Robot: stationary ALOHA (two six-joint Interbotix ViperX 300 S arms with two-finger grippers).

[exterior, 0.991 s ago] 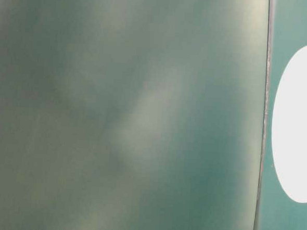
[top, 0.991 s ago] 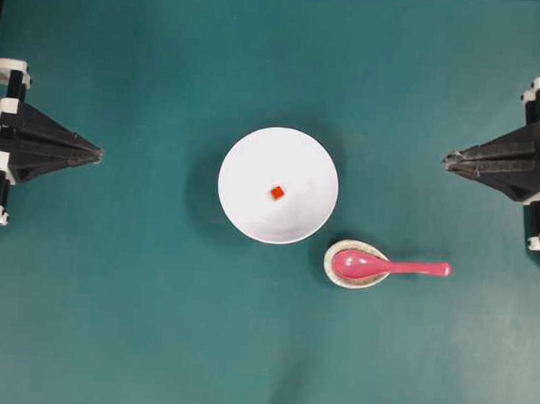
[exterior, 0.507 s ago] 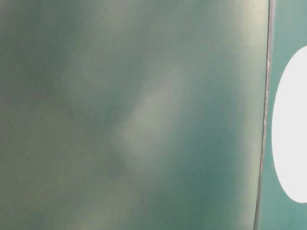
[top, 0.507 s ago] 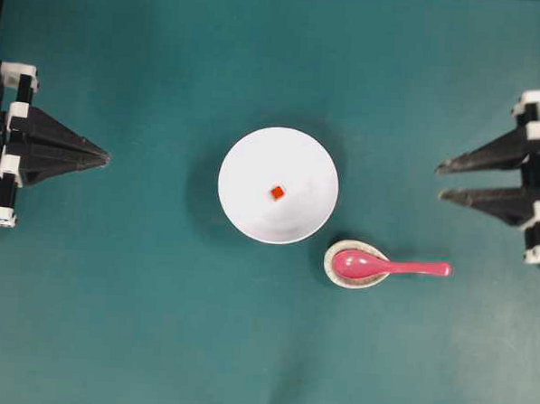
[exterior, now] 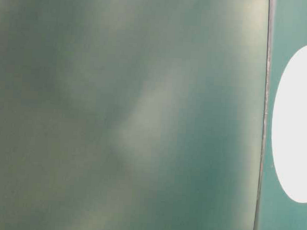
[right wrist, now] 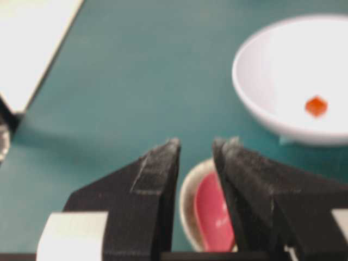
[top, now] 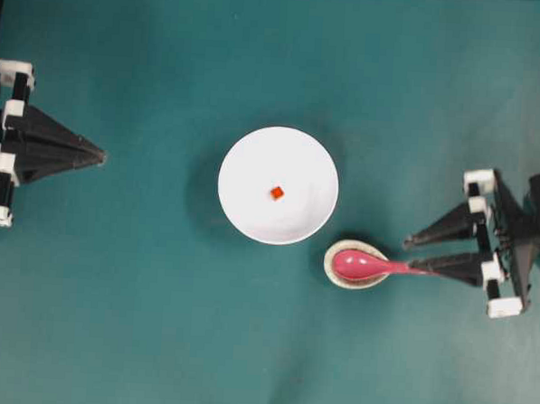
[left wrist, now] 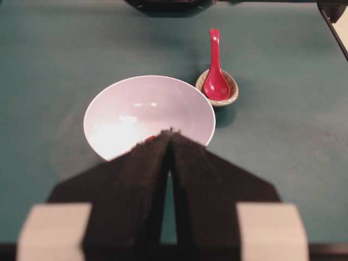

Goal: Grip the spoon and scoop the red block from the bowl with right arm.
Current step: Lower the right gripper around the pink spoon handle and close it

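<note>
The white bowl (top: 254, 156) sits mid-table with the tiny red block (top: 276, 192) inside. To its lower right lies the pink-red spoon (top: 368, 264), scoop in a speckled rest and handle pointing right. My right gripper (top: 410, 252) is open at the handle's end. Its lower finger (top: 448, 264) lies over the handle tip, and nothing is gripped. The right wrist view shows the gripper (right wrist: 197, 144) open above the spoon's scoop (right wrist: 211, 213), with the bowl (right wrist: 272, 60) and block (right wrist: 316, 105) beyond. My left gripper (top: 100, 155) is shut at the left edge, far from the bowl.
The speckled spoon rest (top: 333, 274) touches nothing but the spoon and stands close to the bowl's rim. A white panel (right wrist: 30, 43) lies at the table's edge in the right wrist view. The table-level view is blurred, showing only a white oval (exterior: 299, 124).
The right gripper opened, then swung from the right edge down and left to the spoon handle's end. The left arm barely shifted. Bowl, block and spoon stayed put.
</note>
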